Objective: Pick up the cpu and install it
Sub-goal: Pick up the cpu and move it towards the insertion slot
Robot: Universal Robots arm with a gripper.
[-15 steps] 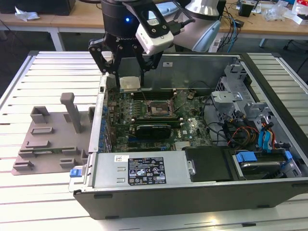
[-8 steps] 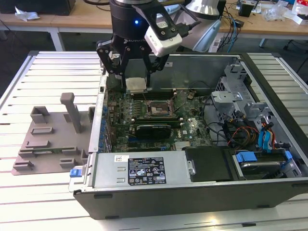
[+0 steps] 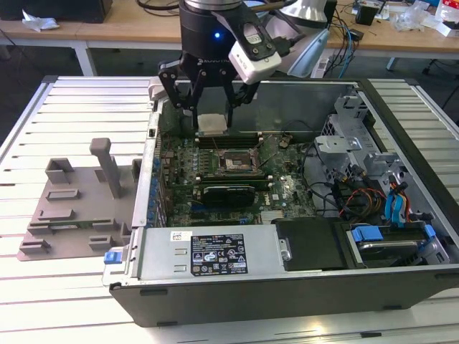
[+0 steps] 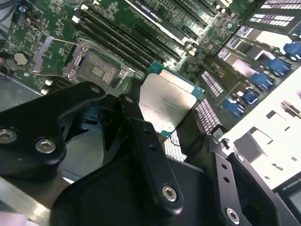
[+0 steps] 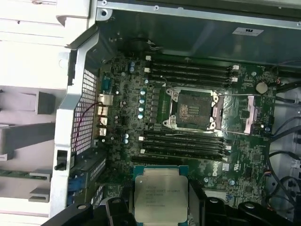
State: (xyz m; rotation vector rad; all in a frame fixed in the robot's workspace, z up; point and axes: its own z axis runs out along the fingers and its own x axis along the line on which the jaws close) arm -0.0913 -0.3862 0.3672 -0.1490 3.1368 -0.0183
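My gripper [image 3: 213, 123] is shut on the cpu [image 3: 213, 122], a small silver-topped square chip with a thin green edge. It hangs in the air above the far part of the motherboard [image 3: 215, 188] inside the open computer case. In both wrist views the black fingers [image 4: 141, 136] clamp the cpu [image 4: 165, 104] [image 5: 159, 198] from two sides. The dark square socket [image 3: 234, 163] [image 5: 192, 111] [image 4: 95, 70] lies open with its metal frame flipped aside, a short way from the held chip.
The case wall [image 3: 301, 100] rises just behind the gripper. Memory slots [image 5: 188, 70] flank the socket, and a long black card [image 3: 228, 192] lies nearer the front. Drive cages and cables [image 3: 366, 179] fill the exterior view's right. A grey fixture [image 3: 75, 208] sits on the slatted table at the left.
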